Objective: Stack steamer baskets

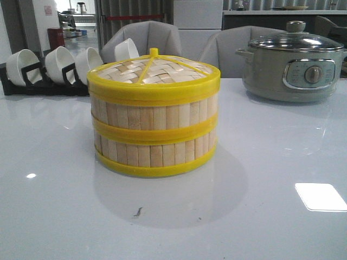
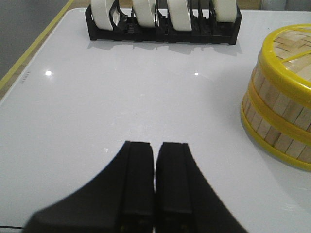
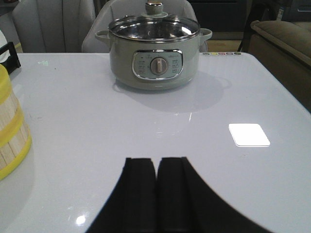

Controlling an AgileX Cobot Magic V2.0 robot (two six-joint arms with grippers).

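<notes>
Two steamer baskets (image 1: 154, 130) stand stacked one on the other in the middle of the white table, with a woven yellow-rimmed lid (image 1: 154, 69) on top. The stack also shows in the left wrist view (image 2: 282, 97) and at the edge of the right wrist view (image 3: 9, 128). My left gripper (image 2: 155, 145) is shut and empty, over bare table beside the stack. My right gripper (image 3: 156, 161) is shut and empty, over bare table on the stack's other side. Neither arm shows in the front view.
A black rack with white bowls (image 1: 49, 67) stands at the back left, also in the left wrist view (image 2: 163, 22). A grey-green electric pot with glass lid (image 1: 295, 62) stands at the back right, also in the right wrist view (image 3: 154, 51). Grey chairs stand behind the table.
</notes>
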